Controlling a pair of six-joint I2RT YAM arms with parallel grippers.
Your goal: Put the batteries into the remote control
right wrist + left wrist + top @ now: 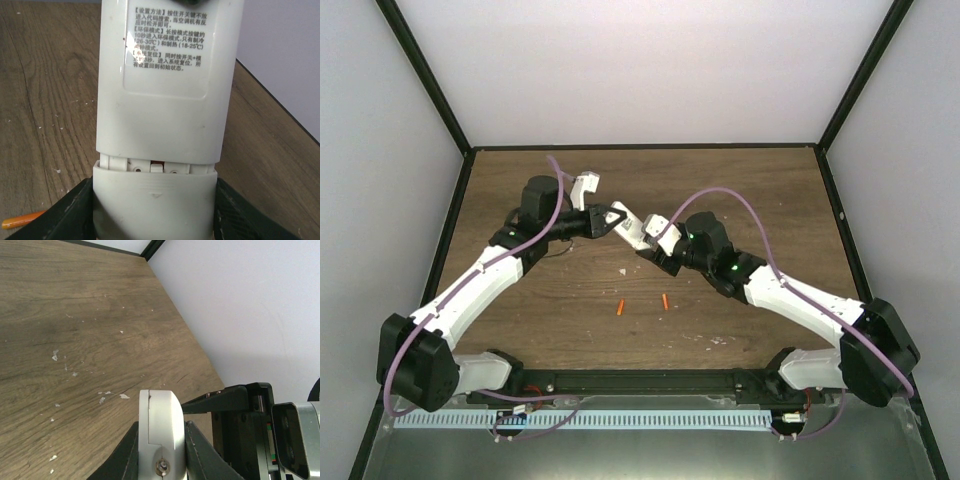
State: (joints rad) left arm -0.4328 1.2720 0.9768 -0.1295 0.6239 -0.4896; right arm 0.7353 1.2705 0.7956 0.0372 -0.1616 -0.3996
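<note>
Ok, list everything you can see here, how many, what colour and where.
remote: one, white, held up above the table, back cover slid partly open
batteries: two, orange, lying apart on the table, nearer the bases than the remote
table: one, brown wood
flecks: several, pale, scattered on the table
left end effector: one, black, shut on one end of the remote
right end effector: one, black, shut on the cover end
</note>
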